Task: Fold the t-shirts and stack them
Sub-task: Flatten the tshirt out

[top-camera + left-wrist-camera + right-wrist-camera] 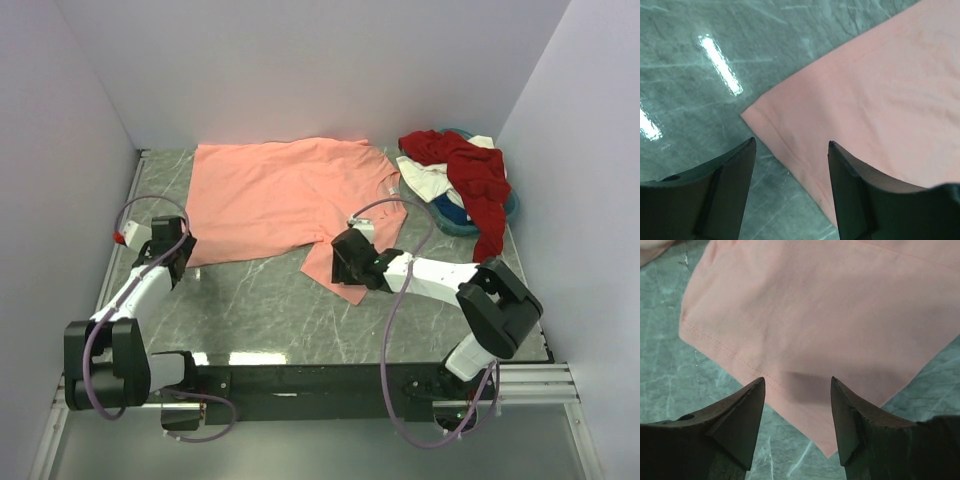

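Top external, salmon-pink t-shirt [280, 200] flat, left end effector [791, 145] gaping at its corner, right end effector [797, 381] gaping over hemmed edge.

Bright, even overhead light is filling the scene. Glare streaks are shining on the table [715, 60] left of the salmon-pink shirt [880, 100]. A soft shadow is falling on its near hem, where the right gripper [797, 385] is looking slightly blurred.

The green marbled table [260, 310] carries a salmon-pink shirt [270, 195] spread flat. One hem corner lies just ahead of the left gripper [790, 147] and another flap just ahead of the right gripper [797, 385]. Farther off, to that gripper's right, sits a heap of red, white and dark blue shirts [462, 180].
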Motion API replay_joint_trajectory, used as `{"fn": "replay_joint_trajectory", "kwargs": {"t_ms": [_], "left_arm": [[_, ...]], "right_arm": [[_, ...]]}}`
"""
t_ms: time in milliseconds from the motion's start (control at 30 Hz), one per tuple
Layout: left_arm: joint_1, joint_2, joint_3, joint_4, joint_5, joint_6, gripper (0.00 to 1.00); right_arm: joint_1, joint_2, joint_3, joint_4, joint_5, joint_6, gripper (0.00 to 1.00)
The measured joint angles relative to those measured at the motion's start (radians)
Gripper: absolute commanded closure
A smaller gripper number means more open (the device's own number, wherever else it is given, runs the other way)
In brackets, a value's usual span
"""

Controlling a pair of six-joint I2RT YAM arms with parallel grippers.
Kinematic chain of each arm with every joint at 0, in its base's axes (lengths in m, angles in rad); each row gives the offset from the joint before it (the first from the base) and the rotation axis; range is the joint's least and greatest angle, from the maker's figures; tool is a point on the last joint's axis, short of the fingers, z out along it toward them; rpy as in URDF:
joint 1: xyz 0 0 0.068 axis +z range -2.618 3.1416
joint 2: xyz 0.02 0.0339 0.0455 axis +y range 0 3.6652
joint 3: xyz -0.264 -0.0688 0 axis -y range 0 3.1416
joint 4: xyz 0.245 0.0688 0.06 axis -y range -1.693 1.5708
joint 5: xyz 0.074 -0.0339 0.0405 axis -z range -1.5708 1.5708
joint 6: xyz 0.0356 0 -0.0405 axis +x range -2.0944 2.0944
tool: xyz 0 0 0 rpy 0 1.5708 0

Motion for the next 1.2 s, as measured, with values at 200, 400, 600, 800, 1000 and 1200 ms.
{"fn": "replay_joint_trajectory", "kwargs": {"t_ms": [200, 400, 600, 800, 1000, 1200], "left_arm": [[0.035, 0.076, 0.034, -0.001, -0.015, -0.005, 0.35], [0.042, 0.118, 0.043, 0.000, -0.014, -0.008, 0.36], [0.042, 0.127, 0.043, 0.000, -0.014, -0.015, 0.37], [0.042, 0.129, 0.043, 0.000, -0.014, -0.021, 0.39], [0.042, 0.148, 0.043, -0.002, -0.014, -0.022, 0.42], [0.042, 0.168, 0.042, 0.000, -0.015, -0.023, 0.44]], "right_arm": [[0.037, 0.034, 0.003, -0.029, 0.061, 0.001, 0.38], [0.061, 0.056, -0.011, -0.026, 0.079, 0.000, 0.73], [0.061, 0.008, -0.075, 0.008, 0.095, 0.005, 0.93], [0.061, -0.127, -0.172, -0.065, 0.071, 0.019, 0.94], [0.042, -0.272, -0.206, -0.132, 0.055, 0.031, 0.87], [-0.045, -0.396, -0.230, -0.151, 0.005, 0.032, 0.58]]}}
